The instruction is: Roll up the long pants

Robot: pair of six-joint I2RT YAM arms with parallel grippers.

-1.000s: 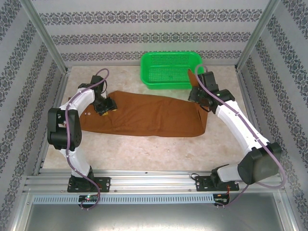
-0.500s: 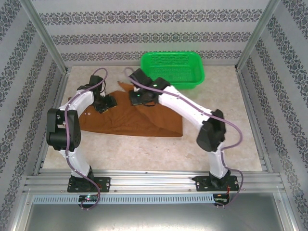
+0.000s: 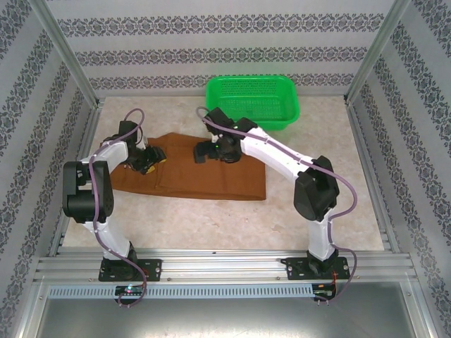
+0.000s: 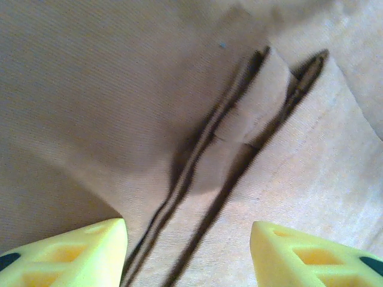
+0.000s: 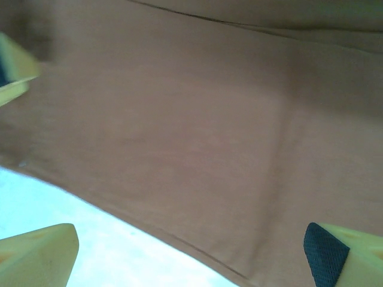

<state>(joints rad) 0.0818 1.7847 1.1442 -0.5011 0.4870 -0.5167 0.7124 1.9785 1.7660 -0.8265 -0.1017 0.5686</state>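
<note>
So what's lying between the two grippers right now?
Rust-brown fabric of the long pants covers the stretch between the left gripper and the right gripper, seen in the top external view.

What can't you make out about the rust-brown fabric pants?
Top view: the right gripper and its arm cover part of the rust-brown fabric long pants.
Top view: the left gripper hides the fabric beneath it.
Right wrist view: blur smears the weave.
</note>
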